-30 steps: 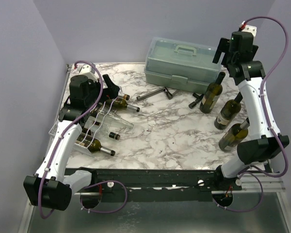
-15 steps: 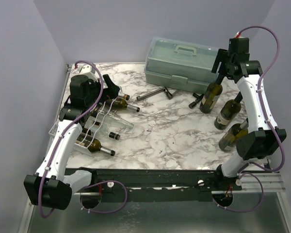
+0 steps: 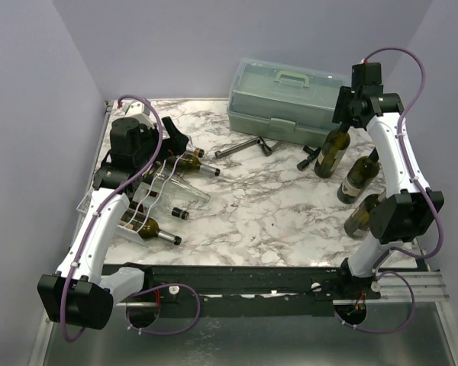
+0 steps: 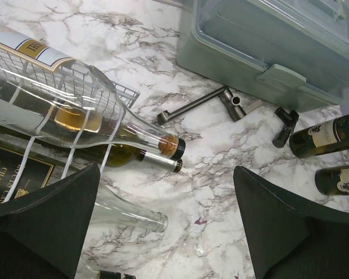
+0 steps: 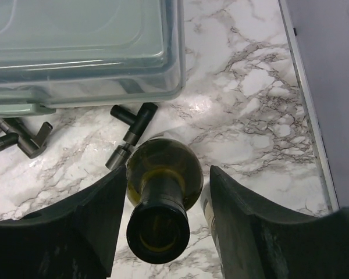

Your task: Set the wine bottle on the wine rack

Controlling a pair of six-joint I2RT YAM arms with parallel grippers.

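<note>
Both jaws of the right gripper (image 5: pixel 168 171) straddle the neck of the upright wine bottle (image 5: pixel 158 229) nearest the toolbox. Only its wrist view shows a gap on one side, so nothing is clamped. The left gripper (image 4: pixel 166 170) gapes wide and empty over the wine rack (image 3: pixel 151 189) at left. The table (image 3: pixel 252 206) is marbled, the walls (image 3: pixel 175 38) lilac.

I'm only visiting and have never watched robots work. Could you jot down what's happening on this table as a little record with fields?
table: marble top, both arms at its near edge
wine rack: white wire, on the left, bottles lying in it
upright bottle: dark green, standing near the toolbox
right gripper: open, jaws either side of that bottle's neck
left gripper: open wide, hovering by the rack
other standing bottles: two, on the right
</note>
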